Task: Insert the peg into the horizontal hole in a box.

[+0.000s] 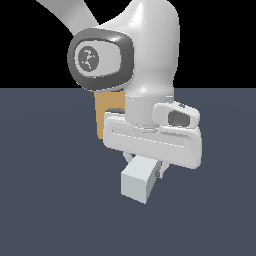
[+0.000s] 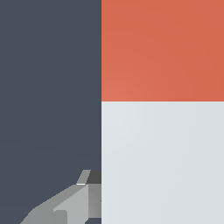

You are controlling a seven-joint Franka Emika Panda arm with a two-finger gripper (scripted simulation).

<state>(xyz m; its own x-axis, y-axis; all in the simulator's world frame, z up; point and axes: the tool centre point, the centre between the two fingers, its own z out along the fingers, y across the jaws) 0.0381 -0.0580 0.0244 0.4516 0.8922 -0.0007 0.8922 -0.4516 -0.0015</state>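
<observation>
In the exterior view the peg hangs under the white hand, its pale grey-white square end facing the camera and only a red sliver showing behind. My gripper is shut on the peg, which is above the floor. The tan box stands behind the arm, mostly covered by it; the hole is hidden. In the wrist view the peg fills one side, pale over most of its length with its red-orange end beyond. One grey finger shows beside it; the other is hidden behind the peg.
The dark blue-grey floor spreads around the arm. The arm's large white links block much of the exterior view, including most of the box.
</observation>
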